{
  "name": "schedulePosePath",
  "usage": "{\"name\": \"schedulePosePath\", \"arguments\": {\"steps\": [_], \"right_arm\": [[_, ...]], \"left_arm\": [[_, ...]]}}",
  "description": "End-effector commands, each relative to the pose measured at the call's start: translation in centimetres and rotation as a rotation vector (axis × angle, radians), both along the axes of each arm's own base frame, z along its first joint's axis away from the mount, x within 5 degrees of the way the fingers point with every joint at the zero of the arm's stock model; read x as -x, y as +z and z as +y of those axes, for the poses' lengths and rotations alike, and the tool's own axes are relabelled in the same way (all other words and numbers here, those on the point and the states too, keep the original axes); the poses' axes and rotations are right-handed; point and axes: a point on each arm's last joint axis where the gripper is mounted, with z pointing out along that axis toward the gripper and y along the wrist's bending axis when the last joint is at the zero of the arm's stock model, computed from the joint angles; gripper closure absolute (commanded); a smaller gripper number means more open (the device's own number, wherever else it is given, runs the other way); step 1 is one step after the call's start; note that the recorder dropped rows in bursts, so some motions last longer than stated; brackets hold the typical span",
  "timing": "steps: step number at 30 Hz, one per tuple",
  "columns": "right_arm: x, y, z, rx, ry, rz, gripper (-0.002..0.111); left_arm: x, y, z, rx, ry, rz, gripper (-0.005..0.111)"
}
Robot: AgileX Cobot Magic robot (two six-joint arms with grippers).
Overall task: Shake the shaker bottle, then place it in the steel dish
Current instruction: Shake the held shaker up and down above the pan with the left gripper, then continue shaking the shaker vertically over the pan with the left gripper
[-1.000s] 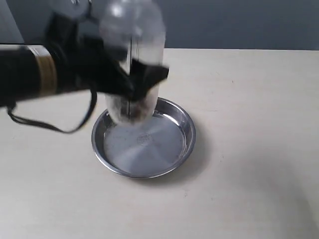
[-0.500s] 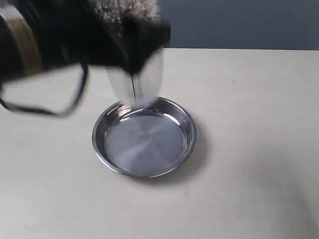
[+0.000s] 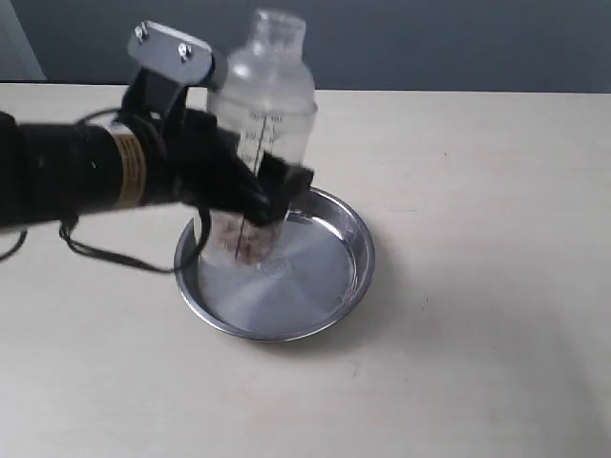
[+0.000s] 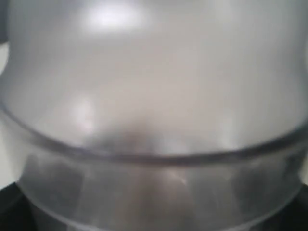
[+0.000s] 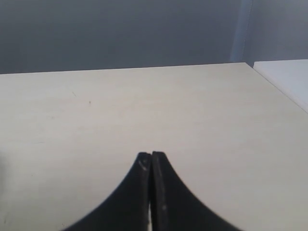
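Note:
The shaker bottle (image 3: 263, 105) stands upright, frosted, with a domed top, a small cap and a black scale; brown bits lie at its base. Its base is over or in the steel dish (image 3: 339, 281), at the dish's left side; how high it is, or whether it touches, I cannot tell. My left gripper (image 3: 250, 196) is shut on the bottle's lower body, the arm coming in from the left. In the left wrist view the bottle (image 4: 154, 96) fills the picture, blurred and very close. My right gripper (image 5: 151, 155) is shut and empty over bare tabletop, out of the exterior view.
The pale wooden table (image 3: 477, 191) spreads round the dish, with a dark wall behind it. A black cable (image 3: 105, 253) loops under the left arm. In the right wrist view the table's far edge and right corner (image 5: 250, 65) show.
The bottle swung up high half a second ago, blurred, with the brown bits thrown toward its top. Now it has come down upright and less blurred, its base over or in the dish.

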Motion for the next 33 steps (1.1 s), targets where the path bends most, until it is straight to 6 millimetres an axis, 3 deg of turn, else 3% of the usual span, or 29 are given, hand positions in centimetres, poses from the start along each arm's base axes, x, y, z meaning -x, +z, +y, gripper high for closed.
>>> {"name": "schedulePosePath", "arguments": {"steps": [1,4,5,6,9,11,12,13,14,15,16,17,19,20,21,22,23,24,26,27,28,30,31,32,33], "right_arm": [[0.0,0.1,0.0,0.003,-0.004,-0.016,0.109],[0.0,0.1,0.0,0.003,-0.004,-0.016,0.109],[0.0,0.1,0.0,0.003,-0.004,-0.016,0.109],[0.0,0.1,0.0,0.003,-0.004,-0.016,0.109],[0.0,0.1,0.0,0.003,-0.004,-0.016,0.109],[0.0,0.1,0.0,0.003,-0.004,-0.016,0.109],[0.0,0.1,0.0,0.003,-0.004,-0.016,0.109],[0.0,0.1,0.0,0.003,-0.004,-0.016,0.109],[0.0,0.1,0.0,0.003,-0.004,-0.016,0.109],[0.0,0.1,0.0,0.003,-0.004,-0.016,0.109],[0.0,0.1,0.0,0.003,-0.004,-0.016,0.109],[0.0,0.1,0.0,0.003,-0.004,-0.016,0.109],[0.0,0.1,0.0,0.003,-0.004,-0.016,0.109],[0.0,0.1,0.0,0.003,-0.004,-0.016,0.109],[0.0,0.1,0.0,0.003,-0.004,-0.016,0.109],[0.0,0.1,0.0,0.003,-0.004,-0.016,0.109],[0.0,0.1,0.0,0.003,-0.004,-0.016,0.109],[0.0,0.1,0.0,0.003,-0.004,-0.016,0.109],[0.0,0.1,0.0,0.003,-0.004,-0.016,0.109],[0.0,0.1,0.0,0.003,-0.004,-0.016,0.109],[0.0,0.1,0.0,0.003,-0.004,-0.016,0.109],[0.0,0.1,0.0,0.003,-0.004,-0.016,0.109],[0.0,0.1,0.0,0.003,-0.004,-0.016,0.109],[0.0,0.1,0.0,0.003,-0.004,-0.016,0.109],[0.0,0.1,0.0,0.003,-0.004,-0.016,0.109]], "left_arm": [[1.1,7.0,0.5,0.129,-0.023,-0.207,0.106],[0.2,-2.4,-0.1,0.012,0.002,0.085,0.106],[0.1,-3.7,-0.1,-0.006,0.015,0.130,0.106],[0.3,-3.9,-0.2,0.015,0.024,0.150,0.106],[0.5,-0.8,0.4,-0.060,-0.029,-0.015,0.106],[-0.8,-0.2,2.2,-0.102,0.086,-0.014,0.106],[-1.6,-0.4,2.9,0.004,0.157,0.042,0.106],[-1.8,-0.5,2.5,0.170,0.161,0.080,0.106],[-0.9,-0.6,1.0,0.262,0.042,0.066,0.106],[0.6,-0.2,-1.4,0.317,-0.192,0.016,0.106],[2.1,0.1,-3.1,0.297,-0.382,-0.031,0.106],[2.3,-0.4,-3.5,0.194,-0.386,-0.032,0.106],[0.7,-2.5,-1.2,-0.112,-0.038,0.060,0.106],[-0.6,-3.8,1.3,-0.319,0.152,0.104,0.106],[-1.7,-4.6,4.0,-0.419,0.324,0.146,0.106],[-2.7,-5.0,6.0,-0.324,0.493,0.206,0.106],[-3.1,-5.1,6.6,-0.153,0.557,0.259,0.106],[-3.1,-5.2,5.9,0.035,0.466,0.291,0.106],[-1.1,-3.5,1.1,0.353,-0.049,0.246,0.106],[0.1,-2.7,-0.7,0.424,-0.250,0.224,0.106],[0.5,-2.7,-1.2,0.373,-0.296,0.215,0.106],[-0.8,-4.3,0.8,0.157,-0.013,0.230,0.106],[-1.7,-5.3,2.9,0.084,0.238,0.278,0.106],[-2.4,-5.7,4.7,0.086,0.440,0.337,0.106],[-2.7,-5.5,5.2,0.137,0.485,0.356,0.106]]}}
